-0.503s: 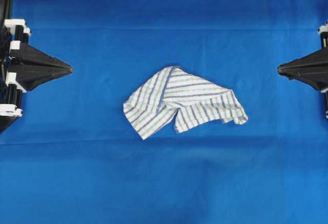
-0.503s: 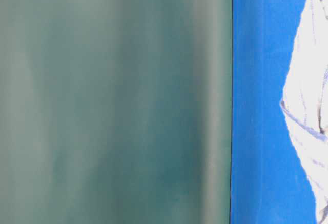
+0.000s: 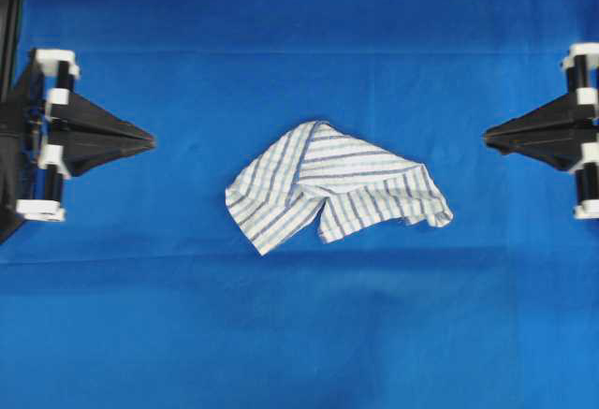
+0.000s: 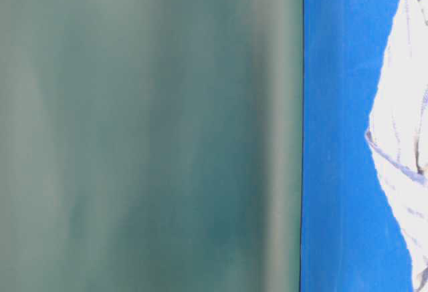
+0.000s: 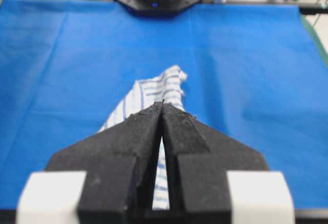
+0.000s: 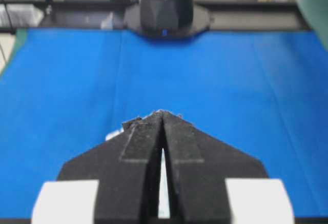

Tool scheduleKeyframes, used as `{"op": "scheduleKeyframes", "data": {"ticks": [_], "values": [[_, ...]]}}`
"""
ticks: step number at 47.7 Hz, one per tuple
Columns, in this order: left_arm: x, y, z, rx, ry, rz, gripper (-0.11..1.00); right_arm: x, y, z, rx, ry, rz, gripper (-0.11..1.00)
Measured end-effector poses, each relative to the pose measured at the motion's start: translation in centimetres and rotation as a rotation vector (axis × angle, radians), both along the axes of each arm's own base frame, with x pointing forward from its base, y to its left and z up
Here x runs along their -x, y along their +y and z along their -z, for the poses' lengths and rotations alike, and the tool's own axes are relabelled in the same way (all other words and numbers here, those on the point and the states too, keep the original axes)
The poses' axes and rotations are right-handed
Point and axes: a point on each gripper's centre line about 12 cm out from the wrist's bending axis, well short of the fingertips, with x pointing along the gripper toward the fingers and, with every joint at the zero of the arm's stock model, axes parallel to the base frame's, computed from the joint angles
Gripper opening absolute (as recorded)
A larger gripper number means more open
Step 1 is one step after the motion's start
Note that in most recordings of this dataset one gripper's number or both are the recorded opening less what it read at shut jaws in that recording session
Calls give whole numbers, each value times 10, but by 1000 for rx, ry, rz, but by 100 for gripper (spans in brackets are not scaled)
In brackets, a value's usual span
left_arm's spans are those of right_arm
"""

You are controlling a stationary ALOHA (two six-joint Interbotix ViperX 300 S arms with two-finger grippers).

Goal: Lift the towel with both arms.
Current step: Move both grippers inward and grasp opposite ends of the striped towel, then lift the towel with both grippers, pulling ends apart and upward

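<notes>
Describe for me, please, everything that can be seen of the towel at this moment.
The towel is a thin white cloth with blue-grey and pale green stripes. It lies crumpled and partly folded over itself on the blue tablecloth, near the middle, forming a rough arch with two flaps pointing toward the near edge of the overhead view. Only the tablecloth touches it. The left gripper and right gripper stand well apart from it on either side, both shut and empty.

a crumpled towel [image 3: 328, 184] lies on the blue tablecloth [image 3: 299, 334].
</notes>
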Motion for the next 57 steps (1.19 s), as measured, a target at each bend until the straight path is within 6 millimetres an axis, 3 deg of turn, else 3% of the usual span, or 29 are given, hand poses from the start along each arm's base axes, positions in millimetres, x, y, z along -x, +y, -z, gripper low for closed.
{"op": "scheduleKeyframes", "data": {"ticks": [11, 14, 22, 24, 27, 42, 57], "values": [[-25, -1, 25, 1, 89, 0, 5, -19, 0, 35, -22, 153, 4, 1], [-32, -1, 33, 2, 120, 0, 20, -25, 0, 46, -35, 202, 8, 8], [-50, -1, 61, 2, 233, -1, 72, -44, 0, 77, -81, 342, 23, 60], [-54, -1, 69, 0, 262, -1, 82, -48, 0, 85, -85, 378, 26, 66], [-61, -1, 81, 1, 308, -1, 92, -54, 1, 96, -87, 428, 24, 63], [-91, -2, 129, -3, 472, -2, 91, -83, 2, 144, -123, 639, 49, 61], [-110, -2, 173, -6, 597, -1, 91, -89, 2, 174, -144, 738, 69, 61]]}}
